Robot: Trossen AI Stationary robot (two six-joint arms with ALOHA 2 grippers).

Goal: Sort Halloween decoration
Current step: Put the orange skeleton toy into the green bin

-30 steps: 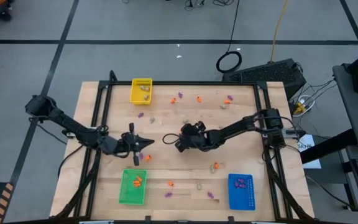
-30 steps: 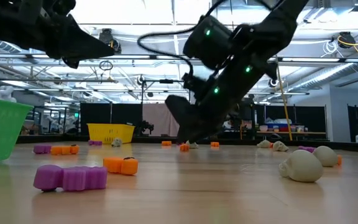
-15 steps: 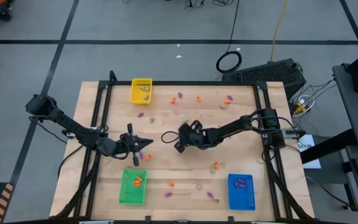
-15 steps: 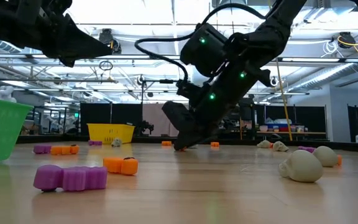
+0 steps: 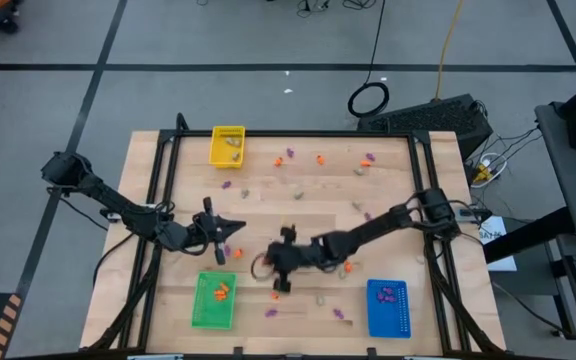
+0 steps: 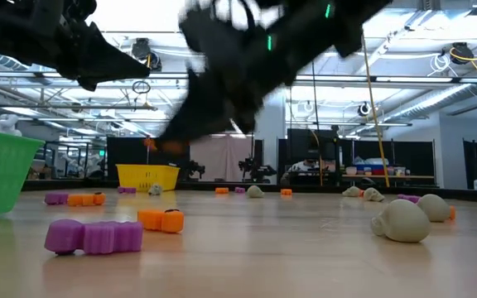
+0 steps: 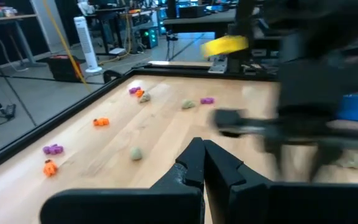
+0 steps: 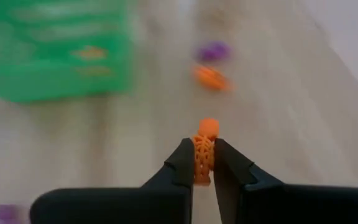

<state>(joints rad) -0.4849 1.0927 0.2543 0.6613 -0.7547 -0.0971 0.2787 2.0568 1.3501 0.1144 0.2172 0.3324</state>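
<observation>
Orange plastic is pinched between the fingers of the right gripper [image 8: 204, 163]: a small orange trinket [image 8: 204, 149] with a lattice-like body is clamped there, its rounded end poking out beyond the fingertips. In the high view the right gripper [image 5: 274, 268] is seen low over the wooden table [image 5: 374, 190], near its middle, a little toward the green tray [image 5: 213, 300]. In the right wrist view the green tray [image 8: 55, 59] is shown ahead of the held piece, with orange pieces inside it, and a loose orange trinket [image 8: 211, 77] and a purple trinket [image 8: 213, 51] are seen on the wood beside it.

The left gripper [image 7: 202, 163] is shut with nothing between its fingers; in the high view it [image 5: 230, 226] is held above the table's left half, just above the green tray.

The other trinkets are scattered over the table. A yellow tray [image 5: 227, 146] with a few beige-grey pieces is placed at the far left corner, and a blue tray [image 5: 388, 307] with purple pieces at the near right corner. In the low view a purple trinket [image 6: 93, 236] and an orange one [image 6: 161, 220] are seen lying close together on the wood, with a beige-grey trinket [image 6: 401, 222] well apart from them.
</observation>
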